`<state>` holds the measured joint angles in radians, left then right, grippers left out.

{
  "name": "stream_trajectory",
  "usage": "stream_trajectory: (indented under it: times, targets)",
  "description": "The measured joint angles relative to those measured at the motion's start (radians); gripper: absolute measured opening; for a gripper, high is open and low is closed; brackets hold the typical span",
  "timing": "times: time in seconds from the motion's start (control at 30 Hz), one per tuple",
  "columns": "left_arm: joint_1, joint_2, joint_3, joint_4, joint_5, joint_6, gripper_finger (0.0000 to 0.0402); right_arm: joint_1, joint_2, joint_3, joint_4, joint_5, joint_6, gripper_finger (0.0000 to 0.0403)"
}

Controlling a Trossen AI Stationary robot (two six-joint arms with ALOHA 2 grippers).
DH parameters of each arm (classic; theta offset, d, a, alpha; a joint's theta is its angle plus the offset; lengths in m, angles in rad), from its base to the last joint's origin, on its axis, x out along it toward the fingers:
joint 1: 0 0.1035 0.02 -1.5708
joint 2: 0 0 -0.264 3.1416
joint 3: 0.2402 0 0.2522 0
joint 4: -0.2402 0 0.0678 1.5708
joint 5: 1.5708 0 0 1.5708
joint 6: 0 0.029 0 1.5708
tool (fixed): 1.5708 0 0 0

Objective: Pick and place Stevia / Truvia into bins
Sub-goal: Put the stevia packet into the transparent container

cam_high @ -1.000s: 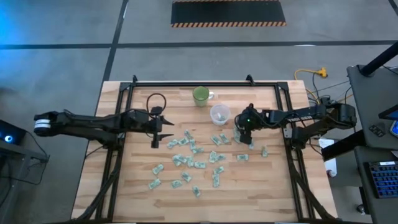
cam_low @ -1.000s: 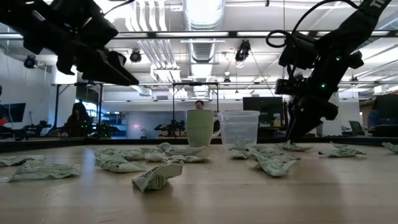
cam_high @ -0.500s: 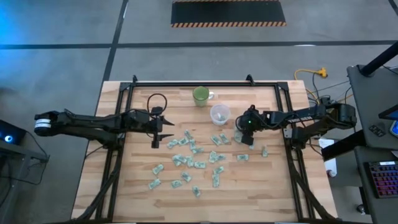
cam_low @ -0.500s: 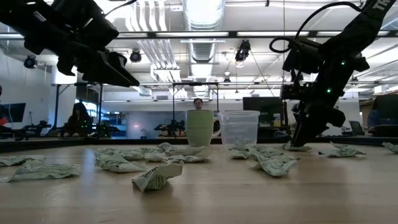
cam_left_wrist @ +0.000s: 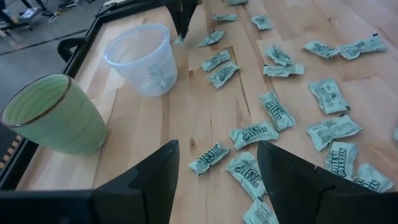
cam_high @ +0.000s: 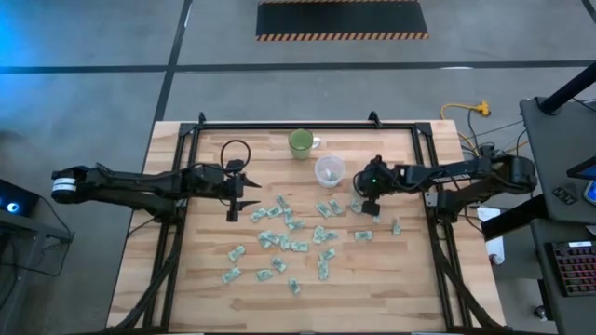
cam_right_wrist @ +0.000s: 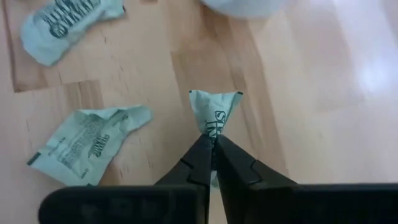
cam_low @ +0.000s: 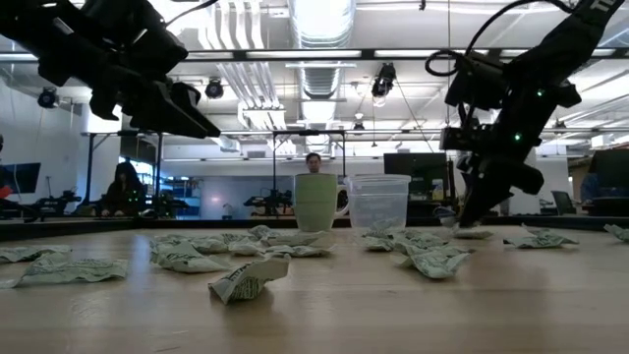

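Note:
Many pale green and white Stevia sachets [cam_high: 289,237] lie flat and scattered on the wooden table. The clear plastic cup [cam_high: 329,170] stands upright at the far middle, beside a green mug [cam_high: 301,142]. Just right of the cup, my right gripper [cam_high: 370,205] is low over the table and shut on one sachet [cam_right_wrist: 214,109]. My left gripper [cam_high: 231,207] hovers open above the left end of the scatter, well above the table, with nothing between its fingers [cam_left_wrist: 155,180]. My right gripper pinches one sachet between its two fingertips, by a creased part near its end [cam_right_wrist: 213,124]. The rest of the sachet sticks out past the tips. The fingers come from above, pointing steeply down [cam_low: 470,218]. Whether the sachet is clear of the table I cannot tell.
More sachets [cam_right_wrist: 87,146] lie close beside the held one, and others [cam_low: 432,258] lie between it and the near edge. A black frame [cam_high: 191,167] runs along the table's left, far and right sides. People and equipment show in the room behind.
My right gripper has dipped to the table just right of the cup, shut on a sachet there, and then risen a little. The left arm has kept still.

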<state>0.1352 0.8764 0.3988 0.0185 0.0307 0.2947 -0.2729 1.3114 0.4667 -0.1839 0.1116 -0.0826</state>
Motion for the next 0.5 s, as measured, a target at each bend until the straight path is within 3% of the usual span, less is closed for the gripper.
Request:
stream_trajectory:
  times: [0.2, 0.3, 0.5]
  targets:
    - [0.0, 0.0, 0.0, 0.0, 0.0, -0.001, 0.02, 0.002, -0.089, 0.059, -0.108, -0.001, -0.009, 0.0009]
    - [0.0, 0.0, 0.0, 0.0, 0.0, -0.002, 0.02, 0.002, -0.144, 0.087, -0.11, 0.049, -0.028, 0.0009]
    - [0.0, 0.0, 0.0, 0.002, 0.0, -0.003, 0.02, 0.001, -0.195, 0.109, 0.053, 0.1, -0.097, 0.0009]
